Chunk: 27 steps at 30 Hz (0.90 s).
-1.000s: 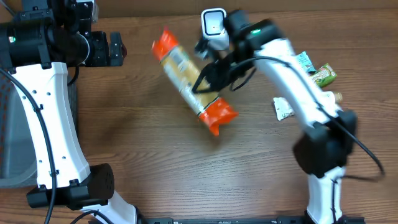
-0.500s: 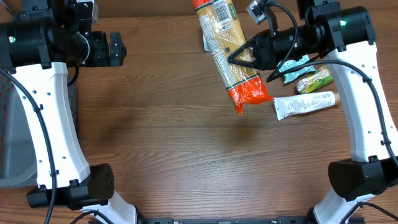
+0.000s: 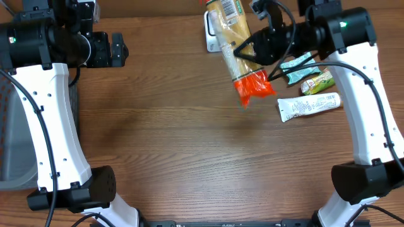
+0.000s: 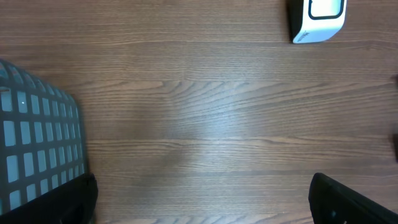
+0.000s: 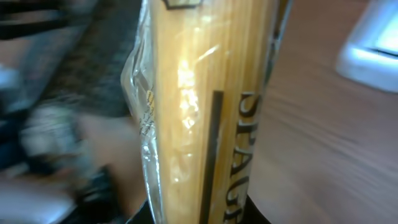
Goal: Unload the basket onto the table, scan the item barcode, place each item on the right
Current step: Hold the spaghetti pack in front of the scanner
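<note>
Toward the far right of the table, one long clear packet of spaghetti (image 3: 232, 38) with an orange printed end (image 3: 254, 88) is lifted off the wood and runs roughly from front to back, orange end nearest. The right gripper (image 3: 249, 55) pinches the packet across its lower half, its two fingers pressed against the wrapper. From the right wrist camera the packet (image 5: 199, 112) fills the view, golden strands behind dark lettering.

One white barcode scanner (image 3: 211, 28) sits on the table at the far edge, partly hidden under the packet's upper half.

Three small items lie on the wood just right of the packet: one teal sachet (image 3: 297, 66), one green sachet (image 3: 317, 82) and one white tube (image 3: 309, 106).

Well apart, at the far left, the left gripper (image 3: 118, 49) hangs with its fingers spread wide, holding nothing. One grey mesh basket (image 3: 12, 126) shows at the left edge.
</note>
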Each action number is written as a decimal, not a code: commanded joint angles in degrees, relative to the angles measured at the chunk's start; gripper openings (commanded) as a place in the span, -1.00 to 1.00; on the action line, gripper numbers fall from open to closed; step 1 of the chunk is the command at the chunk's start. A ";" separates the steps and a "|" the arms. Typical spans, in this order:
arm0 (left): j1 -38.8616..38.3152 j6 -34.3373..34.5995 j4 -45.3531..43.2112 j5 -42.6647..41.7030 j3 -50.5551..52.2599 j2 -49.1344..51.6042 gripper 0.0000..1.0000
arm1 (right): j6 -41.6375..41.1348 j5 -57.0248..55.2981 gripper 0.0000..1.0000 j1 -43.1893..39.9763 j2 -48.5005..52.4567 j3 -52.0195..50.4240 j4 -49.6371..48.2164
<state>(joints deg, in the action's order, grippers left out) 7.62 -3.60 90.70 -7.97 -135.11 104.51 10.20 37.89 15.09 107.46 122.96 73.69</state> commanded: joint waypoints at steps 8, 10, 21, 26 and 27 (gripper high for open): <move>0.24 -1.14 -0.09 -0.44 -0.90 -0.74 0.99 | 1.53 -76.15 -0.92 11.21 6.93 1.14 -17.99; 0.24 -1.14 -0.07 -0.44 -0.90 -0.74 0.99 | 6.75 -84.30 -0.92 12.09 9.49 1.14 -23.50; 0.20 -1.14 -0.07 -0.44 -0.90 -0.74 0.99 | 21.97 -90.29 -0.92 12.39 22.95 1.14 -45.11; 0.24 -1.14 -0.09 -0.44 -0.90 -0.74 0.99 | 23.82 -91.34 -0.92 13.18 28.00 1.14 -46.21; 0.24 -1.14 -0.07 -0.46 -0.90 -0.74 0.99 | 24.24 -92.08 -0.92 13.40 28.76 1.14 -46.29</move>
<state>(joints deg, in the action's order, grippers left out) 7.62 -3.60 90.70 -7.97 -135.11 104.51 32.93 -48.88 27.53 135.57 122.58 29.30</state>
